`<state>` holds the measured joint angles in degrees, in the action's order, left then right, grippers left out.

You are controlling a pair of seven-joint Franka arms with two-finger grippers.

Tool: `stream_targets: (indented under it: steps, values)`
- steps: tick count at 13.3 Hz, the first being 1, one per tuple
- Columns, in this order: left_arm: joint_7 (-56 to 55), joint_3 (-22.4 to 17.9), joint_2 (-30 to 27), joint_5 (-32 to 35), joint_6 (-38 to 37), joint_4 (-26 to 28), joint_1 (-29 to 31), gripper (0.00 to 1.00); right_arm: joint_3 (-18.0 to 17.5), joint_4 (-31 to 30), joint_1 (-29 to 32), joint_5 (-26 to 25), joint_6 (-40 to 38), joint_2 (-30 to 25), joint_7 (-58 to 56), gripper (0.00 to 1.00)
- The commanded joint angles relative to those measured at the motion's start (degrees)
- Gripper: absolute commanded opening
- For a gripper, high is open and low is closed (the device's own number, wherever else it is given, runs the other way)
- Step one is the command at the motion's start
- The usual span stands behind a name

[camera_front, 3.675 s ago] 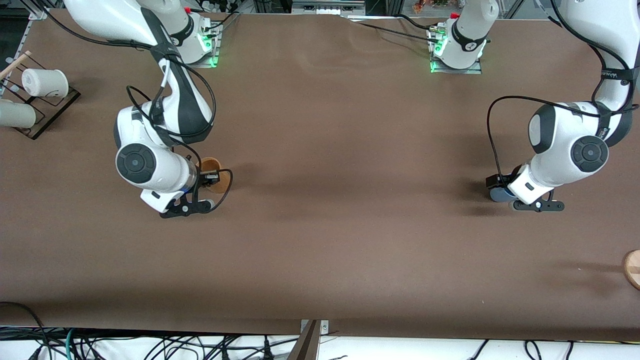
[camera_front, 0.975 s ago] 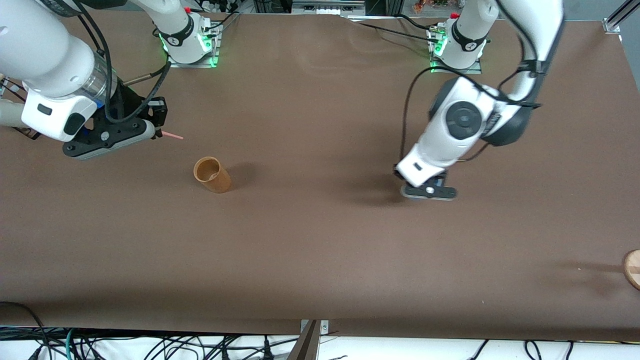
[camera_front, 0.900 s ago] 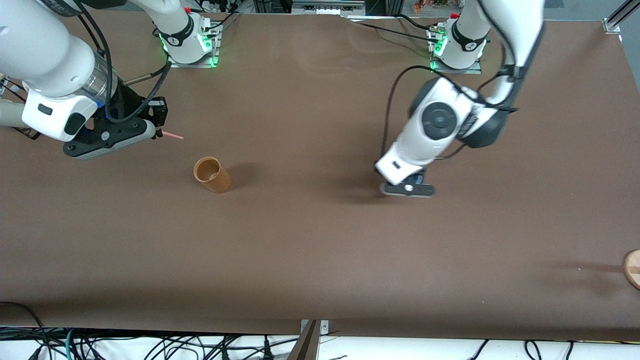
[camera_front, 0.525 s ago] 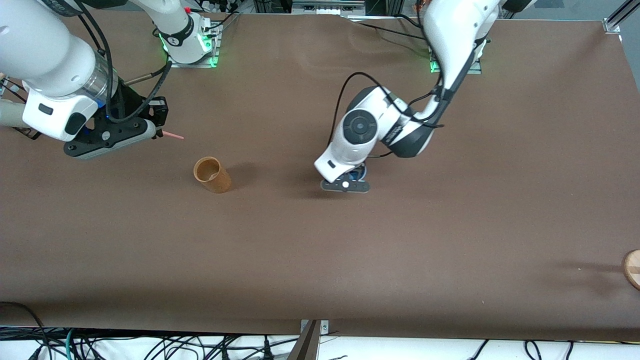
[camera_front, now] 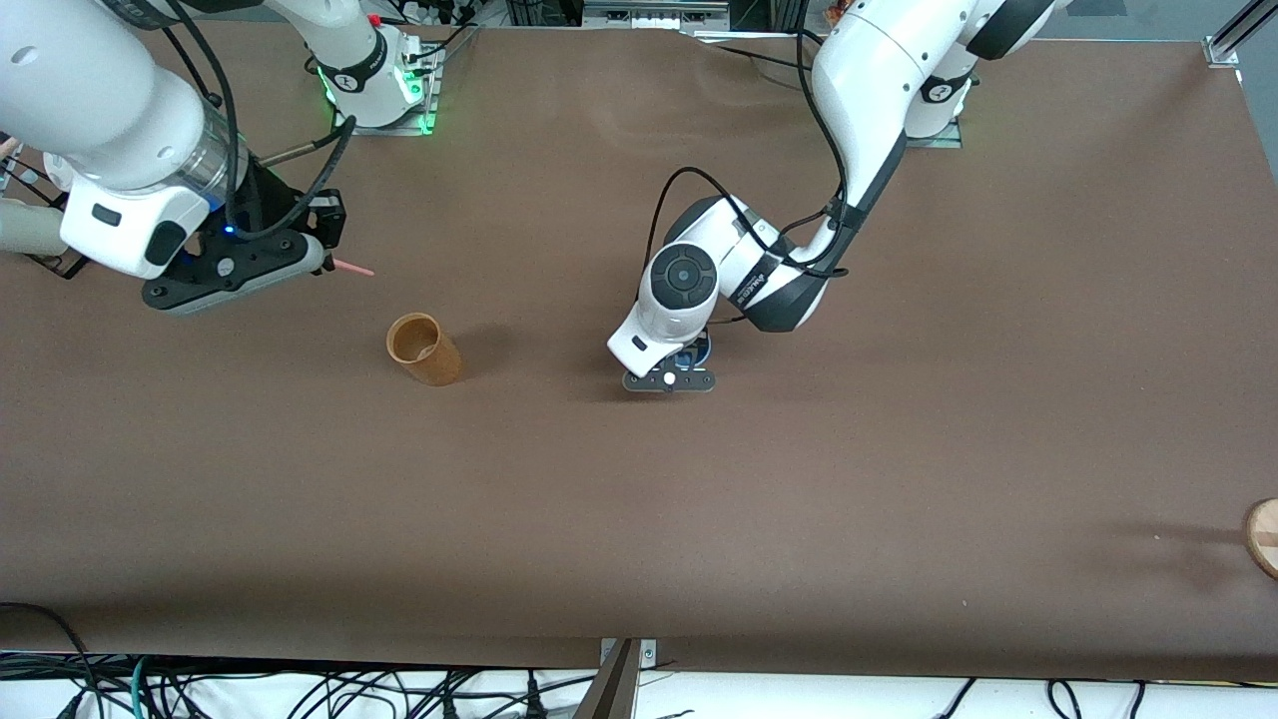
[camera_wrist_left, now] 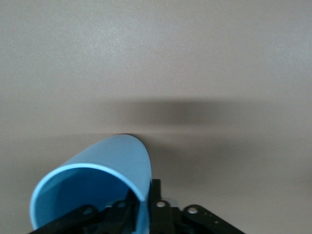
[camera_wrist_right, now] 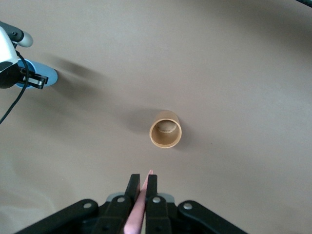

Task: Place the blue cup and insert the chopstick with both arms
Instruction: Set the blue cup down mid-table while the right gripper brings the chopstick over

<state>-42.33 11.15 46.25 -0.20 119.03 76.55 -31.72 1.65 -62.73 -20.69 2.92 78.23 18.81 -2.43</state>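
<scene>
A light-blue cup (camera_wrist_left: pixel 97 187) is gripped by the left end effector (camera_front: pixel 689 361), whose fingers (camera_wrist_left: pixel 127 210) pinch one wall of the cup at its rim, one inside and one outside. In the left wrist view the cup's open mouth faces the camera, showing a brighter blue inside. In the front view only a sliver of the blue cup (camera_front: pixel 699 349) shows beneath the left arm's wrist, over the middle of the brown surface (camera_front: pixel 899 479), and whether its base touches the surface cannot be told.

An orange-brown cup (camera_front: pixel 423 349) stands upright on the surface, toward the right arm's end from the blue cup and well apart from it. In the right wrist view this cup (camera_wrist_right: pixel 165 129) shows its round open mouth.

The pink chopstick (camera_wrist_right: pixel 139 208) is clamped between the closed fingers of the right end effector (camera_wrist_right: pixel 143 187), its tip poking out past them. In the front view the right end effector (camera_front: pixel 318 250) is in the air near the right arm's end of the surface, and the chopstick (camera_front: pixel 352 267) sticks out from it toward the middle.

A round wooden object (camera_front: pixel 1263 537) sits at the surface's edge at the left arm's end, partly cut off.
</scene>
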Motion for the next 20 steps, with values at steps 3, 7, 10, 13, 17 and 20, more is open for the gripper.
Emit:
stream_targets:
  steps: [3,7,10,13,17,20]
  values:
    - [-0.29,-0.96,-2.21,-2.6,-8.61,-4.11,-0.19,1.0,-0.42,0.77,-1.89,0.42,2.62,0.44,1.88,0.0]
    - [0.93,-1.04,-9.14,-6.83,-15.91,-4.48,3.49,1.0,-0.34,0.5,-5.05,0.59,6.66,1.75,6.9,0.0]
    - [7.07,-2.01,-14.77,-6.48,-21.72,-4.21,8.23,1.0,-0.34,0.24,-8.39,0.59,12.54,5.0,13.3,0.0]
    - [14.27,-2.8,-20.31,-5.78,-24.1,-3.16,15.17,1.0,-0.42,0.15,-12.52,0.5,20.79,9.3,21.38,0.0]
    - [17.81,-2.8,-24.98,-5.86,-26.91,-3.07,23.96,1.0,-0.34,0.15,-19.02,0.42,29.94,14.84,34.56,0.0]
    - [17.99,-2.8,-27.53,-6.21,-29.37,-2.98,30.29,1.0,0.01,0.33,-23.33,-0.46,34.35,17.84,42.4,0.0]
